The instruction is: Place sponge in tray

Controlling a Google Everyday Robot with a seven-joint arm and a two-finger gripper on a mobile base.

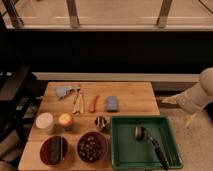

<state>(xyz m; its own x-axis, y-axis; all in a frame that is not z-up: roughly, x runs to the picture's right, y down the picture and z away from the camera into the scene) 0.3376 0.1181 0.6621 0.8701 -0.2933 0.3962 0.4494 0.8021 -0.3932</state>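
Sponge out on the board, tray beside it, nothing in our grip

We see the small blue-grey rectangular sponge (113, 103) lying flat on the wooden tabletop (135, 92), long side running away from us, clear of the tray and just beyond its far left corner; the large green rectangular plastic tray (115, 145) sits level at the table's near right corner, raised rim all round, ribbed base showing, no sponge inside it; our pale gripper (140, 133) hangs off the table's right edge, beyond the tray's far right corner, jaws spread, well apart from the sponge.
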